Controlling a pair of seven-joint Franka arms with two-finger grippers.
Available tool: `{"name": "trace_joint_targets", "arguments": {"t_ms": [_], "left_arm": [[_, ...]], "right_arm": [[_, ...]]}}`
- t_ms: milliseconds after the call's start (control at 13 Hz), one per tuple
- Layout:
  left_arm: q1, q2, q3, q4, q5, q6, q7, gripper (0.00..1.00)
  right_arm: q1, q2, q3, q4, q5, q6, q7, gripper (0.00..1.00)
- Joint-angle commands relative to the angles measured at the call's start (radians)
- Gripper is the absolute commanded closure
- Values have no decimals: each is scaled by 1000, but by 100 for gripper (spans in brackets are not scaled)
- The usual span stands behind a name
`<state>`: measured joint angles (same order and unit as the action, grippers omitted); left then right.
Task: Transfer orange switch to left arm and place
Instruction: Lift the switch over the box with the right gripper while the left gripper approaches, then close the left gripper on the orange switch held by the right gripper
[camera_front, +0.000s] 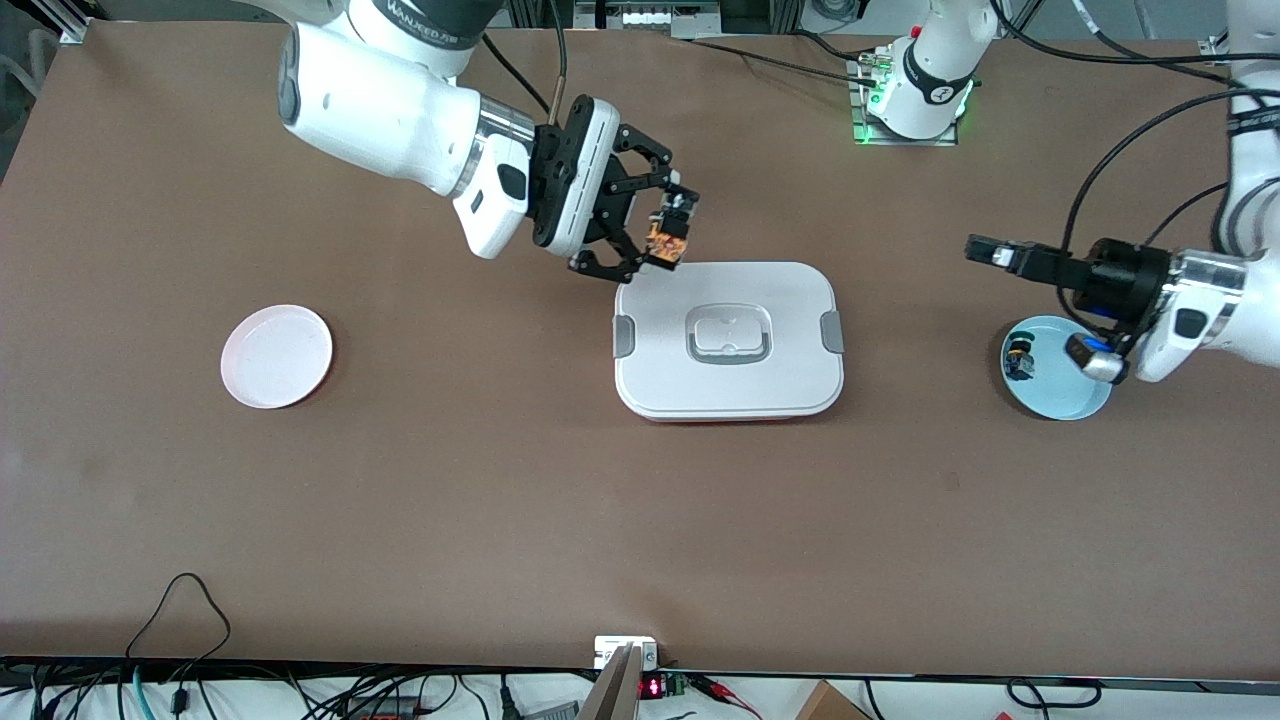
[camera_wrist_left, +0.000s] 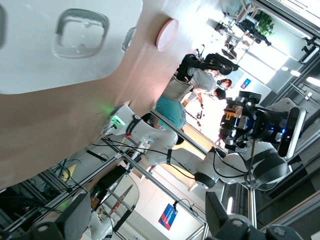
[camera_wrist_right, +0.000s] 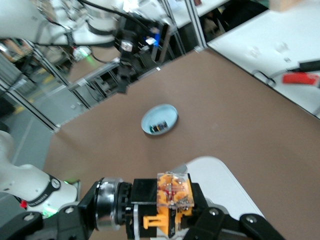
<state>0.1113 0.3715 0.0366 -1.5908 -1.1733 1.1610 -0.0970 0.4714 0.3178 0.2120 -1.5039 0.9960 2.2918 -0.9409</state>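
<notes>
Evidently your right claw was clamped on the orange switch, held aloft over the box's corner. Light, rigid, small plastic; likely slippery, so pinch its flat sides. Left claw waited over the blue dish; it was fully open.

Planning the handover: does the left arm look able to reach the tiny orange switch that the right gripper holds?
Probably yes. The right gripper holds the orange and black switch in the air over the edge of the large white lidded box. The left gripper hangs near the pale blue plate, with open air between them.
</notes>
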Motion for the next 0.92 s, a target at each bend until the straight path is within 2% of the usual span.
{"name": "trace_joint_targets", "arguments": {"t_ms": [0, 460, 690, 843], "left_arm": [[-85, -11, 2, -11, -78, 69, 13, 0], [-228, -34, -15, -112, -253, 311, 13, 0], [-232, -114, -110, -190, -304, 458, -19, 0], [-231, -146, -119, -190, -304, 470, -102, 0]], "right_arm": [[4, 40, -3, -1, 175, 11, -178, 100], [12, 89, -3, 2, 547, 14, -470, 100], [26, 113, -6, 14, 653, 15, -608, 100], [26, 119, -6, 14, 685, 17, -676, 100]]}}
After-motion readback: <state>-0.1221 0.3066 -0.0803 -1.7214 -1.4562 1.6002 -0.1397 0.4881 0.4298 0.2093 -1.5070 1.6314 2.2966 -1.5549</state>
